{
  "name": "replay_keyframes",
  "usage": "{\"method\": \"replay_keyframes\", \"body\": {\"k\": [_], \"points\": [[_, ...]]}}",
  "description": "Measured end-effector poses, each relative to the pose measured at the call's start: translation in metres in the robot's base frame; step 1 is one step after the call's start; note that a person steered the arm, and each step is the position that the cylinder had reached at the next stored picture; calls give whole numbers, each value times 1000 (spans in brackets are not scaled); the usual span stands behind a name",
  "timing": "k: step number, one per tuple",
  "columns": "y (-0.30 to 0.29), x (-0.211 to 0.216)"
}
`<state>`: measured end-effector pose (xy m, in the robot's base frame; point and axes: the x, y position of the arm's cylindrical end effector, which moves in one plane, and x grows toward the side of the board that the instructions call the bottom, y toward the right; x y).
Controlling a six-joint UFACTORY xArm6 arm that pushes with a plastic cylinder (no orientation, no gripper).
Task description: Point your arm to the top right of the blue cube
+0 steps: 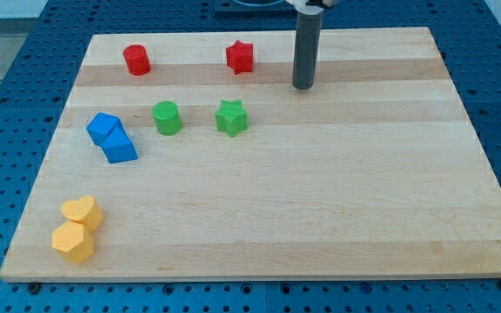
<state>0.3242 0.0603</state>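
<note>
The blue cube sits at the view's left on the wooden board, touching a blue wedge-shaped block just below and right of it. My tip rests on the board near the view's top, far to the right of the blue cube and a little higher. It stands right of the red star and up and right of the green star. It touches no block.
A red cylinder stands at the top left. A green cylinder lies between the blue cube and the green star. A yellow heart and a yellow hexagon sit at the bottom left.
</note>
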Motion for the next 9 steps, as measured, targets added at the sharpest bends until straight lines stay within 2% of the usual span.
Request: {"method": "replay_keyframes", "body": {"k": [1, 4, 6, 9], "points": [[-9, 0], [-137, 14], [-148, 15], [-206, 23]]}}
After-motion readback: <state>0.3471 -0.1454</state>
